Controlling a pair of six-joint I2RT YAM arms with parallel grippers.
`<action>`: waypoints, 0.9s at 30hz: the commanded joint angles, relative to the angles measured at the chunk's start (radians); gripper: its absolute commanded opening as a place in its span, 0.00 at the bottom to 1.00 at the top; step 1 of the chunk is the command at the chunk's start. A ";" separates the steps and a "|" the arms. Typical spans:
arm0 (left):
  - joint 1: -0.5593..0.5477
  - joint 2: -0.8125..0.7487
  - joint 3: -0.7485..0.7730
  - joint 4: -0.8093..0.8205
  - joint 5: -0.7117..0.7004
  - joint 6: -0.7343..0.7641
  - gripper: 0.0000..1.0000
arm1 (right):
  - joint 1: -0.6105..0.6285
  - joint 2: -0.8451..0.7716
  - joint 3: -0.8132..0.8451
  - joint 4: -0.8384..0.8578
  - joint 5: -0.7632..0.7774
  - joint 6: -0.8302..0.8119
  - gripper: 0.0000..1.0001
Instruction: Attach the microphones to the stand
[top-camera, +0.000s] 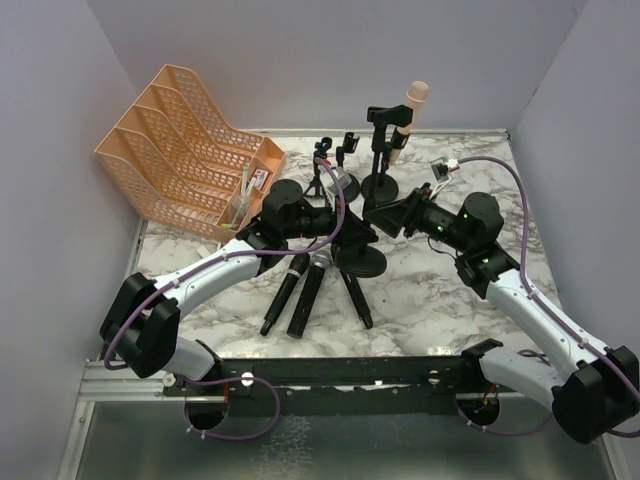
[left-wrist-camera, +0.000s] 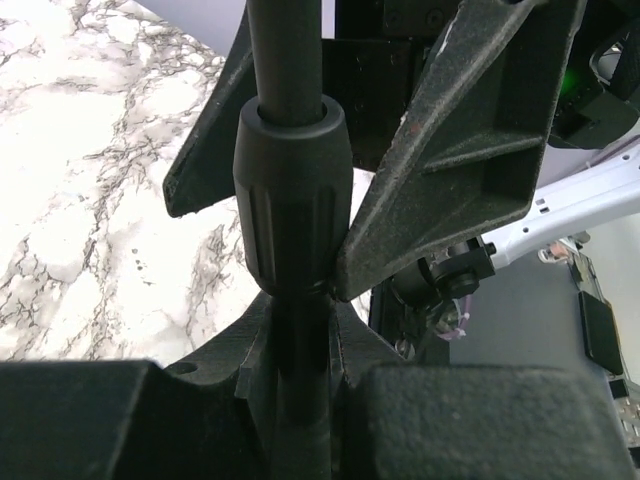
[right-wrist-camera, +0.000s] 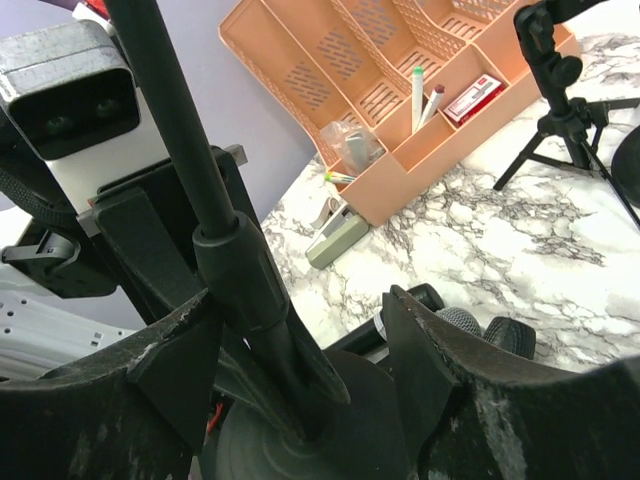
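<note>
Two arms meet at a round-base stand (top-camera: 362, 262) near the table's centre. L gripper (left-wrist-camera: 297, 345) is clamped on its pole, just below the ribbed collar (left-wrist-camera: 292, 195). R gripper (right-wrist-camera: 300, 370) straddles the same pole w/ jaws wide. Three dark mics (top-camera: 308, 292) lie side by side toward the near edge, one w/ a grey mesh head. Pink mic (top-camera: 412, 110) sits upright in a second stand (top-camera: 380, 185) by the far edge.

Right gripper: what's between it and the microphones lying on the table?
The stand's pole and round base; the open right gripper straddles the pole, microphones lie beyond. Right wrist view shows it.
</note>
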 joint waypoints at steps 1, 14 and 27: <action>-0.009 -0.037 0.041 0.056 0.102 0.033 0.00 | 0.000 0.025 0.045 0.021 0.061 -0.018 0.63; -0.017 -0.051 0.033 0.056 0.034 0.023 0.00 | -0.001 0.128 0.121 0.051 -0.017 0.032 0.17; -0.015 0.003 0.114 0.024 -0.437 0.120 0.00 | 0.042 0.317 0.451 -0.442 0.677 -0.092 0.01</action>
